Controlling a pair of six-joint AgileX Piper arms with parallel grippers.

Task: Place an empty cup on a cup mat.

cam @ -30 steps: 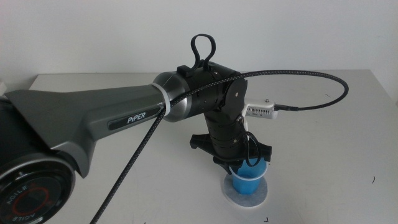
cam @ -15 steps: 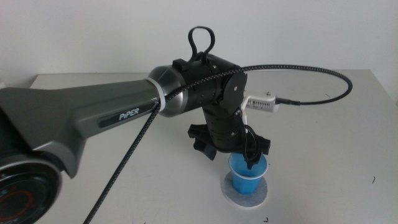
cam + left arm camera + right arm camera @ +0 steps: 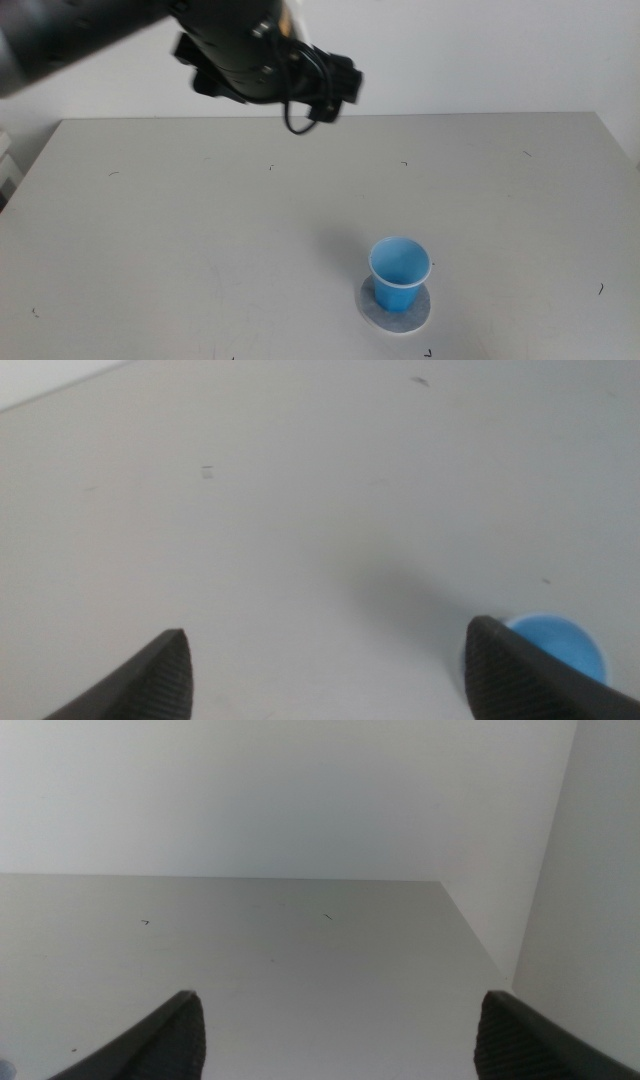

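The blue cup [image 3: 400,272] stands upright and empty on the round cup mat [image 3: 396,319] at the front right of the table. Nothing touches it. My left gripper [image 3: 312,92] is high above the far middle of the table, blurred, well away from the cup. In the left wrist view my left gripper [image 3: 327,630] is open and empty, and the cup [image 3: 562,646] shows far below beside one jaw. My right gripper [image 3: 340,995] is open and empty and faces the table's far side and the wall; it is out of the middle view.
The pale grey table [image 3: 200,230] carries only small dark marks. A white wall [image 3: 300,790] stands behind the table, and a wall corner [image 3: 560,870] shows in the right wrist view.
My left gripper has let go of the cup, risen and pulled back up and to the left. The cup stays standing on the mat.
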